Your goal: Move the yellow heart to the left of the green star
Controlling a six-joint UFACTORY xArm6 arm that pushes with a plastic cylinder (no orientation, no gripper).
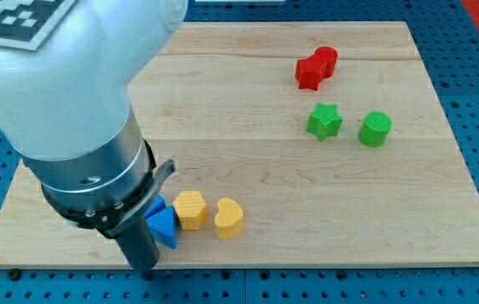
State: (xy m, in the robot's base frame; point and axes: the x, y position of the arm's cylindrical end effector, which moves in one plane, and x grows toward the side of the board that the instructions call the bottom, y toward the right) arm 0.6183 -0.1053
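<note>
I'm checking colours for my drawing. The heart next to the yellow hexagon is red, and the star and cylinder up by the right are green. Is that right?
Not quite. The heart beside the yellow hexagon is yellow, not red, as the camera view shows. The star and cylinder are green, as you said.

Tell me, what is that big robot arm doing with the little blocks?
My tip sits at the view's bottom left of the wooden board, beside the blue triangle block. The yellow heart block lies right of the yellow hexagon block. It is still far from the green star block, where it should go.
</note>
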